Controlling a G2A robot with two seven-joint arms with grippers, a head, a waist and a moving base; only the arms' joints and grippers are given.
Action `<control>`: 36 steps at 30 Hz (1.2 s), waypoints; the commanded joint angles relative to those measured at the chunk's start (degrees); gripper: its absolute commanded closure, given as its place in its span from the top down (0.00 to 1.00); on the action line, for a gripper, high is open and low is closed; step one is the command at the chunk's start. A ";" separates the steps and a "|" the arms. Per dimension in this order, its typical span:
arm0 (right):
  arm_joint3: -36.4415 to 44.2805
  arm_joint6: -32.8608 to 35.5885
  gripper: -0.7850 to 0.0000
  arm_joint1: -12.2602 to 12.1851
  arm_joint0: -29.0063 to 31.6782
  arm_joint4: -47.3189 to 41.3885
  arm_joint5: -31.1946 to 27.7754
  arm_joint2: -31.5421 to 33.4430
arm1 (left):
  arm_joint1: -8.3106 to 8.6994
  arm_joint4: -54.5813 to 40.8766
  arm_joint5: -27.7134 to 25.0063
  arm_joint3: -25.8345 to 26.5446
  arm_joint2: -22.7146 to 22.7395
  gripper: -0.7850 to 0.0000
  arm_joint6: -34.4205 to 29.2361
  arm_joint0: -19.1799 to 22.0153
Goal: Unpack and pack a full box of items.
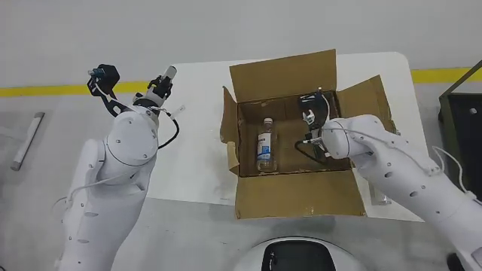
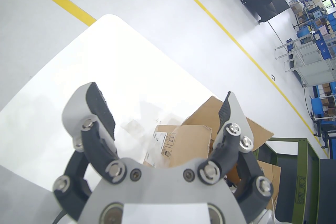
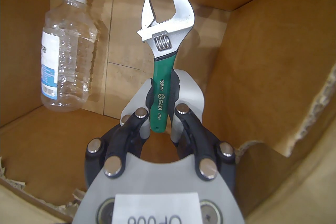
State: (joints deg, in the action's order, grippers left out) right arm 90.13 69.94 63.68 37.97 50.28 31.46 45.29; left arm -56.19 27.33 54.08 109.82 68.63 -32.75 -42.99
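Observation:
An open cardboard box [image 1: 297, 196] stands on the white table [image 1: 196, 120] with its flaps spread. On the box floor lies a clear plastic bottle [image 1: 264, 144] [image 3: 65, 51] with a white cap. My right gripper [image 3: 162, 89] is inside the box [image 3: 262, 64], shut on the green handle of an adjustable wrench [image 3: 164, 51]; the steel head points toward the far box wall. The right gripper [image 1: 310, 117] sits in the right half of the box. My left gripper [image 2: 160, 101] [image 1: 163, 83] hangs open and empty over the table's left part, away from the box [image 2: 189, 143].
A dark green cart [image 1: 461, 120] [image 2: 296, 164] stands to the right of the table. A grey bar [image 1: 26, 141] lies on the floor at the left. Yellow floor lines [image 1: 45, 89] run behind the table.

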 commanded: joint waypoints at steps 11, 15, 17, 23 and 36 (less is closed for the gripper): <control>-5.78 4.50 0.00 2.17 -2.32 3.93 -1.71 -4.27 | 0.00 0.00 0.00 0.00 0.00 1.00 0.00 0.00; -8.06 5.12 0.00 3.10 -3.28 3.74 -2.25 -5.11 | 0.00 0.00 0.00 0.00 0.00 1.00 0.00 0.00; -8.92 5.13 0.00 3.56 -3.65 3.55 -2.26 -5.39 | 0.00 0.00 0.00 0.00 0.00 1.00 0.00 0.00; -11.08 5.19 0.16 4.75 -4.42 3.64 -2.32 -6.06 | 0.00 0.00 0.00 0.00 0.00 1.00 0.00 0.00; -11.45 5.74 0.40 5.81 -4.13 4.84 -2.87 -4.51 | 0.00 0.00 0.00 0.00 0.00 1.00 0.00 0.00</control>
State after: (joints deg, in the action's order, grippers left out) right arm 78.29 75.66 69.47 33.73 55.07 28.61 40.42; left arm -56.19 27.33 54.08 109.82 68.63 -32.75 -42.99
